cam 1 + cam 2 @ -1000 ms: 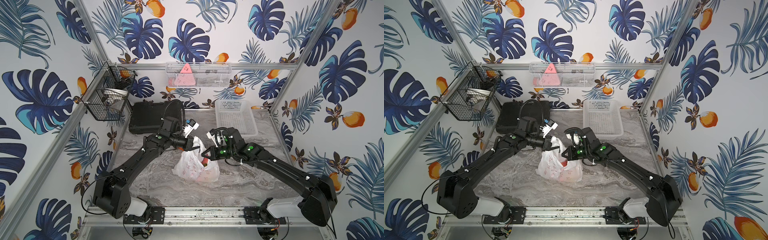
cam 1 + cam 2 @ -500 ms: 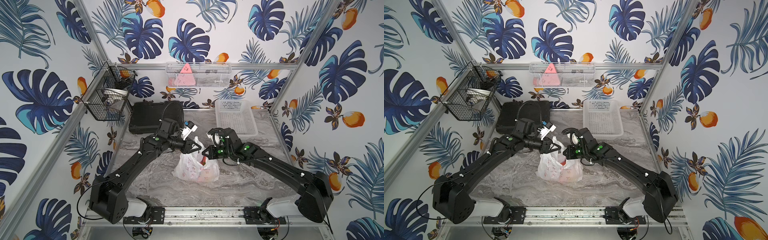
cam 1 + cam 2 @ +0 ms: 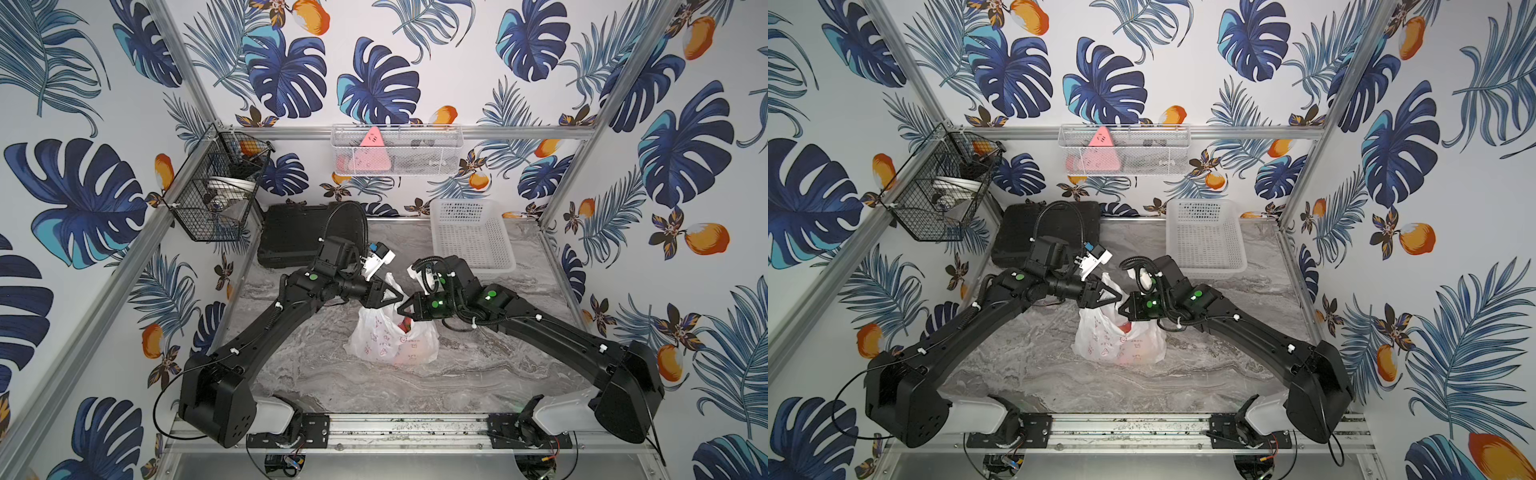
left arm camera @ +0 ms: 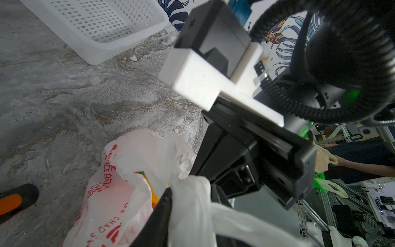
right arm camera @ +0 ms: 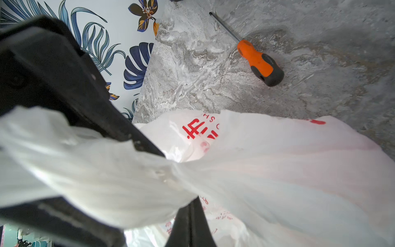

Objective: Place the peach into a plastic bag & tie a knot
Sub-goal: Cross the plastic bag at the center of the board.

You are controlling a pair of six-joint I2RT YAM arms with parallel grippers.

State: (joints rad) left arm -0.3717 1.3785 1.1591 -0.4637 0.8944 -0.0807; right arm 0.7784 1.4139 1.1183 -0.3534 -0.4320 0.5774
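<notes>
Both top views: bag (image 3: 390,340) at middle of desk (image 3: 316,365), peach (image 3: 404,325) inside; right gripper (image 3: 401,311) clamped on one handle (image 5: 102,179); left gripper (image 3: 397,297) part-open, other handle (image 4: 192,205) loose between its jaws. Handling, judged: light, limp, slippery, tear-prone; grip best at bunched handles.

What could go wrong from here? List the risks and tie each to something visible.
1. The plastic bag gapes at the top with the peach showing and nothing tied shut; a tug could tip the fruit out.
2. A handle lies in the left gripper, but how firmly is unclear; it may slip free.
3. The right gripper is shut on thin plastic; a hard pull might tear it.
</notes>
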